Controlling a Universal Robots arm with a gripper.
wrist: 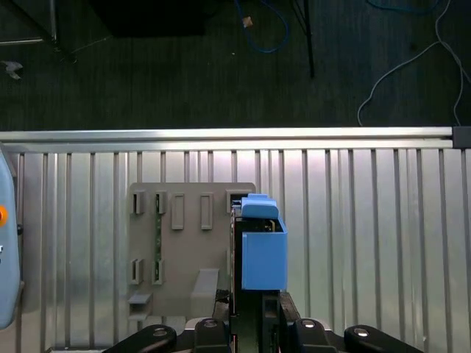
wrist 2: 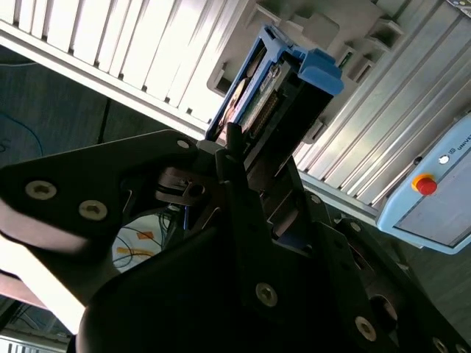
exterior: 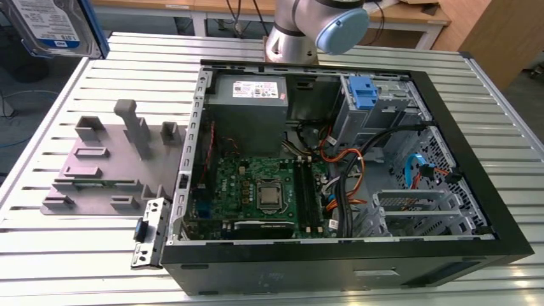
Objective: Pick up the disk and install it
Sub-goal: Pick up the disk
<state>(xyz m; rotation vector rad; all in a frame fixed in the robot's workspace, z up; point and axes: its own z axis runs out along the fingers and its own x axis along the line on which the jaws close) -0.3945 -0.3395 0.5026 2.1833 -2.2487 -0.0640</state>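
One disk (exterior: 53,25) aloft, exterior view, fingers (wrist 2: 237,165) clamping it, second wrist view

The disk (exterior: 53,25) is silver, with a white and blue label and blue edges. The gripper (wrist: 254,305) is black. The table (exterior: 68,255) is silver with ribbed stripes. The fixture plate (exterior: 93,169) is grey, the computer case (exterior: 340,271) black, its motherboard (exterior: 255,191) green, some cables (exterior: 350,159) orange

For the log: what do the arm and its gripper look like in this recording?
The arm is a silver-grey tube with a round light-blue joint cap. The gripper is matte black, built of angular plates fastened with silver screws; its jaws are black as well.
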